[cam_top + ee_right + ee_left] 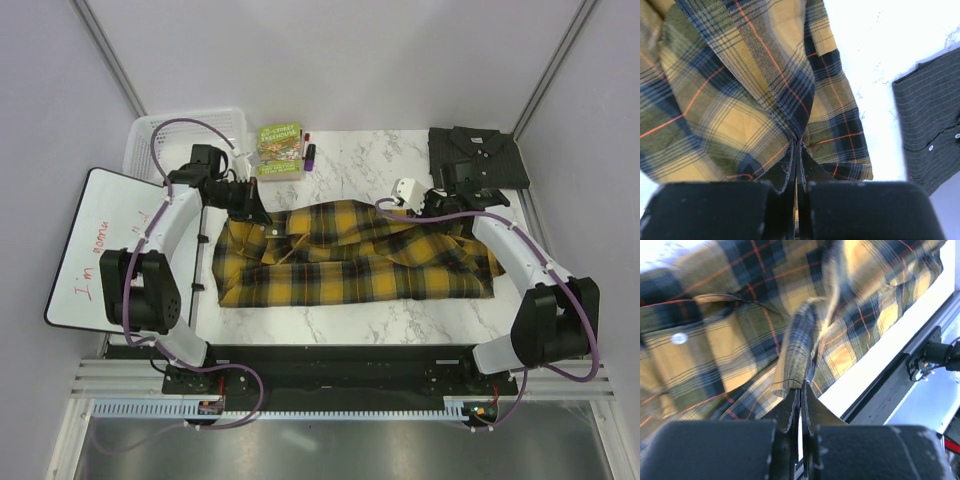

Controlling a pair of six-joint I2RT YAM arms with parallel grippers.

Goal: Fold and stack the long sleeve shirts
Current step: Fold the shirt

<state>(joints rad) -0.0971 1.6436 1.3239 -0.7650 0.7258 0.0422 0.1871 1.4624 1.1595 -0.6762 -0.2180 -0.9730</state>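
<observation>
Holds the plaid shirt [350, 262] rumpled on the worktop [360, 165], long axis left-to-right — left pincer [801, 387] and right pincer [797, 145] both clenched on its cloth; charcoal shirt [478, 157] folded far-right.

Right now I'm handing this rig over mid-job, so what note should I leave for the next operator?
Left gripper: shut on the yellow-and-black plaid cloth shirt, far left part.
Right gripper: shut on the same shirt's far edge, right side.
The plaid shirt lies rumpled across the middle of the white marble table.
Dark charcoal grey shirt lies folded at the far right corner: done.
To do: fold the plaid shirt, stack the two.
</observation>
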